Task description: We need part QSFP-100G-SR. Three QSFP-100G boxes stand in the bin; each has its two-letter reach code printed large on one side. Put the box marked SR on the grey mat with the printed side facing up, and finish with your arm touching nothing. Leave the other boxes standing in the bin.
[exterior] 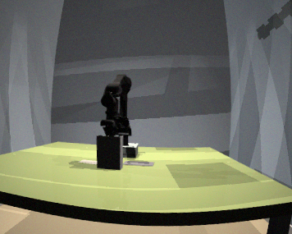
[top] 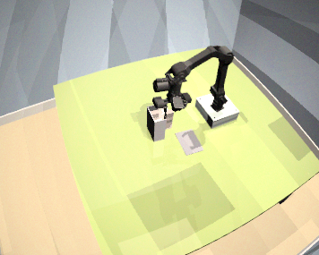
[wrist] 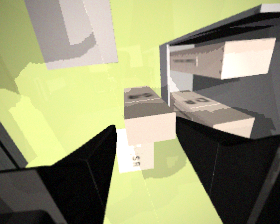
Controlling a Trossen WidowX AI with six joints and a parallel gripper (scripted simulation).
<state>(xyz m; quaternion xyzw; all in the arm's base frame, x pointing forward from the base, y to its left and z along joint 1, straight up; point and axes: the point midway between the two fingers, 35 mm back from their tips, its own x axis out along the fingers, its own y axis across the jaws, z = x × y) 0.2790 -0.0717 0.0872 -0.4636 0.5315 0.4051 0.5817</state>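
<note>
- Leftmost in the wrist view, the mat [top: 195, 150] [exterior: 148, 164] [wrist: 106, 47] lay ahead and to one side of the tool [top: 166, 113] [exterior: 112, 135] [wrist: 145, 124], beyond the box.
- Next, the tool's fingers stood spread around the near end of the middle box [top: 169, 120] [wrist: 150, 129], a gap showing on the left; contact on the right could not be told.
- Below that end showed a white piece [wrist: 131, 159] lettered SR; whether it was a separate card could not be told.
- The middle box was outside the bin, just beside it, roughly upright, its long axis nearly in line with the tool. Its dark print faced the mat's side, too blurred to read; this was probably the SR box.
- So the coming move probably called for drawing the open fingers up and away, leaving that box standing beside the bin.
- Rightmost, the bin [top: 159, 130] [exterior: 109, 153] [wrist: 164, 75] held two other boxes [wrist: 246, 60].
</note>
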